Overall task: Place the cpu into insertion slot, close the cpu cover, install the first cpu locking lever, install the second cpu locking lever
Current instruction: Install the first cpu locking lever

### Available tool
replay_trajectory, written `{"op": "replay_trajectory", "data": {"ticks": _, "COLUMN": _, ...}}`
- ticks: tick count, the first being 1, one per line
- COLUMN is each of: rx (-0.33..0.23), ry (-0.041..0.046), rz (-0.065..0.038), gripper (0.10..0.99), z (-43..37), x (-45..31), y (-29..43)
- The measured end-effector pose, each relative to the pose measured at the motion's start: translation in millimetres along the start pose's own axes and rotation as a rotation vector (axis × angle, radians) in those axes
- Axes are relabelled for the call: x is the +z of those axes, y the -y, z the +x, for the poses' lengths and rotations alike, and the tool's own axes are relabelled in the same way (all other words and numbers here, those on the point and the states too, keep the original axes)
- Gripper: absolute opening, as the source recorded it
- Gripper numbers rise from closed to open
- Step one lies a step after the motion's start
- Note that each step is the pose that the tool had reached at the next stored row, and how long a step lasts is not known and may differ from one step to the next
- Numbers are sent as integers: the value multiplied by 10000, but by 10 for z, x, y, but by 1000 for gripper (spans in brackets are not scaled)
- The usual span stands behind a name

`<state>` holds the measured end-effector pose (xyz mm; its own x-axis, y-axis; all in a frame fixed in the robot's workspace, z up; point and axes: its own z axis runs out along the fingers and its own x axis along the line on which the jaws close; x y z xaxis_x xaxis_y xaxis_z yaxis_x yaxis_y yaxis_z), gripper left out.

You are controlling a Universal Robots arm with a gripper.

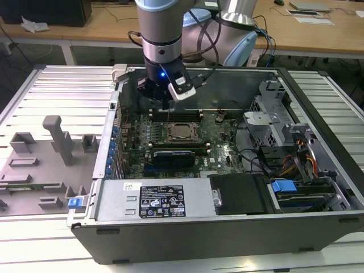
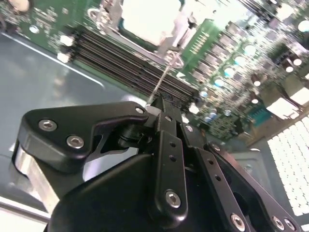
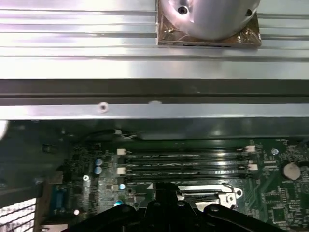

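One robot arm's jaws, pressed together, seem to pinch the tip of a thin lever [image 2: 163, 77] beside the socket [image 1: 170, 131]. The chip [image 2: 147, 19] sits in the socket under its cover [image 2: 176, 31]. The springy lever may slip free and snap back.

cpu [image 1: 183, 131] in insertion slot [image 1: 172, 132], between memory slots [image 1: 175, 114], locking lever [image 2: 164, 77] in end effector [image 2: 157, 104]

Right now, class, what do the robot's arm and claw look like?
The arm is a silver-grey tube with pale blue joint caps and a black wrist band showing a small blue light. Black cables loop beside it. The claw is matte black, built of jointed links with silver screw heads.
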<state>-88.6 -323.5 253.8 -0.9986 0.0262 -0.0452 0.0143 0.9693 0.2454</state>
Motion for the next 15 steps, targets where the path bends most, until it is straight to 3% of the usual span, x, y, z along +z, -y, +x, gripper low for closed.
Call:
{"op": "replay_trajectory", "data": {"ticks": 3, "rx": 0, "ry": 0, "rz": 0, "gripper": 106, "z": -111, "x": 9, "y": -1}}
{"op": "replay_trajectory", "data": {"ticks": 7, "rx": -4, "ry": 26, "rz": 0, "gripper": 106, "z": -145, "x": 19, "y": 1}}
{"op": "replay_trajectory", "data": {"ticks": 8, "rx": -38, "ry": 146, "rz": -3, "gripper": 106, "z": -145, "x": 26, "y": 3}}
{"op": "replay_trajectory", "data": {"ticks": 11, "rx": -174, "ry": 653, "rz": 5, "gripper": 106, "z": -136, "x": 31, "y": 4}}
{"op": "replay_trajectory", "data": {"ticks": 12, "rx": -257, "ry": 960, "rz": 18, "gripper": 106, "z": -131, "x": 32, "y": 5}}
{"op": "replay_trajectory", "data": {"ticks": 13, "rx": -315, "ry": 1159, "rz": 26, "gripper": 106, "z": -127, "x": 33, "y": 5}}
{"op": "replay_trajectory", "data": {"ticks": 15, "rx": -380, "ry": 1373, "rz": 25, "gripper": 106, "z": -117, "x": 38, "y": 6}}
